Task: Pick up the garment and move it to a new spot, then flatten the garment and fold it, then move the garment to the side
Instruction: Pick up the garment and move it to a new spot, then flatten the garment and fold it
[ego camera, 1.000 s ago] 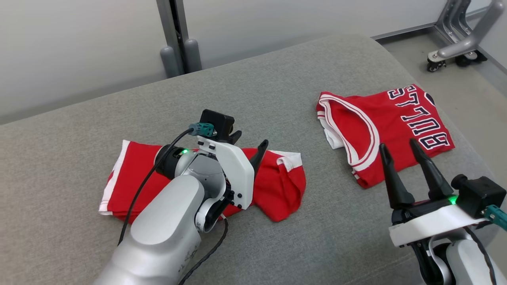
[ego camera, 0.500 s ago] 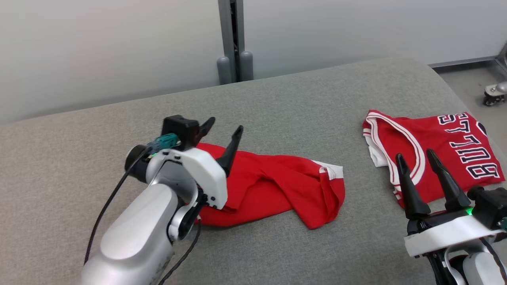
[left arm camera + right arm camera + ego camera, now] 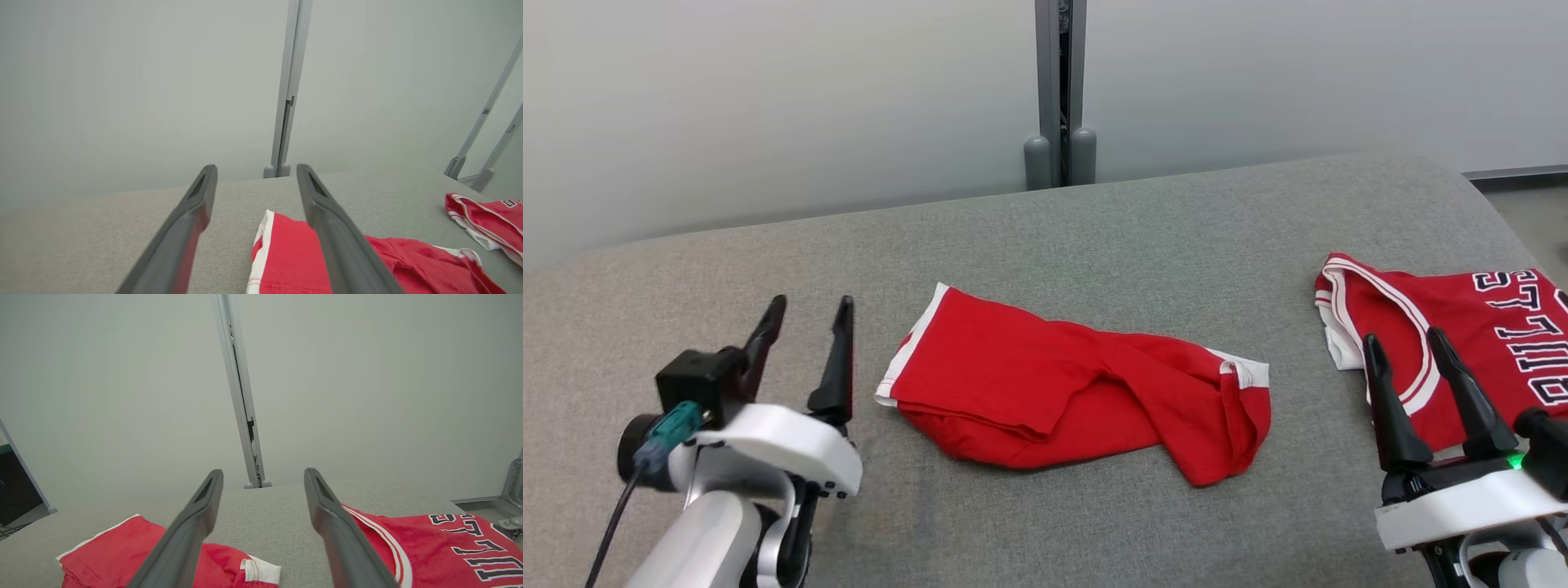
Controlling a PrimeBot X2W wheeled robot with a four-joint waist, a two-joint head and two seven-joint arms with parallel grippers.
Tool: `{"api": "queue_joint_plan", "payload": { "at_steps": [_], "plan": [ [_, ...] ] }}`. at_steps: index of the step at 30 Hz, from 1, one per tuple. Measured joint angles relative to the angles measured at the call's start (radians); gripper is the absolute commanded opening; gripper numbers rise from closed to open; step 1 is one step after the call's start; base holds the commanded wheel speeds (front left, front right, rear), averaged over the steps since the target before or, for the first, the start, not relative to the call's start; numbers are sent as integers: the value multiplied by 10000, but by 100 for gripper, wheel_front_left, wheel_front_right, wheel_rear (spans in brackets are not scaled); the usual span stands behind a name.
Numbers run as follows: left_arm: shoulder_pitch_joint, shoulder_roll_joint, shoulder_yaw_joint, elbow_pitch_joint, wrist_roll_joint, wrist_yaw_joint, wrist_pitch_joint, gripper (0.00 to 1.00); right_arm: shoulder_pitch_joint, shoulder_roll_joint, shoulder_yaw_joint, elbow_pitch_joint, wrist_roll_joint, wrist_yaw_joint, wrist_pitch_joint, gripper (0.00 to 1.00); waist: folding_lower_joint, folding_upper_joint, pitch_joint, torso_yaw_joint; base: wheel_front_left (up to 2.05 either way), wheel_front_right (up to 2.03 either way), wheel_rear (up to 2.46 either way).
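The garment (image 3: pixel 1054 392) is red with white trim. It lies folded and somewhat rumpled in the middle of the grey padded surface (image 3: pixel 1176 237), with nothing touching it. My left gripper (image 3: pixel 810 304) is open to the left of its white-edged end, a short gap away. In the left wrist view the garment (image 3: pixel 290 253) sits behind the right finger of that open gripper (image 3: pixel 256 168). My right gripper (image 3: pixel 1405 336) is open at the lower right and holds nothing. The right wrist view shows the garment (image 3: pixel 114 547) at lower left, past the open gripper (image 3: pixel 263 471).
A folded red jersey (image 3: pixel 1421 302) with dark lettering lies at the right end of the surface, just beyond my right gripper; it is also in the wrist views as the jersey (image 3: pixel 482 220) (image 3: pixel 429 543). A grey post (image 3: pixel 1059 82) stands against the pale wall behind.
The head camera has turned, shifting the whole picture. My left arm was over the garment; it has drawn back to the left and now stands clear of it. The right gripper has shifted and turned slightly.
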Motion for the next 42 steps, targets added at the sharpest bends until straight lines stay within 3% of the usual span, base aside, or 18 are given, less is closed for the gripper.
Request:
{"api": "queue_joint_plan", "payload": {
  "at_steps": [4, 11, 18, 34, 38, 42],
  "plan": [
    [946, 274, 518, -669, -61, 573, -617, 100, 128, 163, -138, -146, -63, 2, 4, 100, 0, 0, -84, 47, 0, 0, 0],
    [2389, 188, 813, -1528, 54, 1177, -1302, 100, 543, 290, -407, -307, -173, 0, 125, 100, 0, 0, -199, 205, 0, 0, 0],
    [3167, 4, 742, -1751, 171, 1166, -1471, 100, 780, 403, -291, -451, -326, 0, 261, 100, 0, 0, -248, 251, 0, 0, 0],
    [3260, -130, 794, -1618, 270, 1164, -1557, 100, 835, 309, -224, -545, -376, 0, 431, 100, 0, 0, -262, 495, 0, 0, 0],
    [3173, -176, 667, -1628, 291, 1149, -1522, 100, 617, 219, 378, -495, -334, 0, 564, 100, 0, 0, -216, 719, 0, 0, 0],
    [2984, -228, 541, -1626, 324, 1064, -1404, 100, -412, -104, 1693, -163, -211, 0, 1122, 100, 0, 0, -98, 1156, 0, 0, 0]
  ]
}}
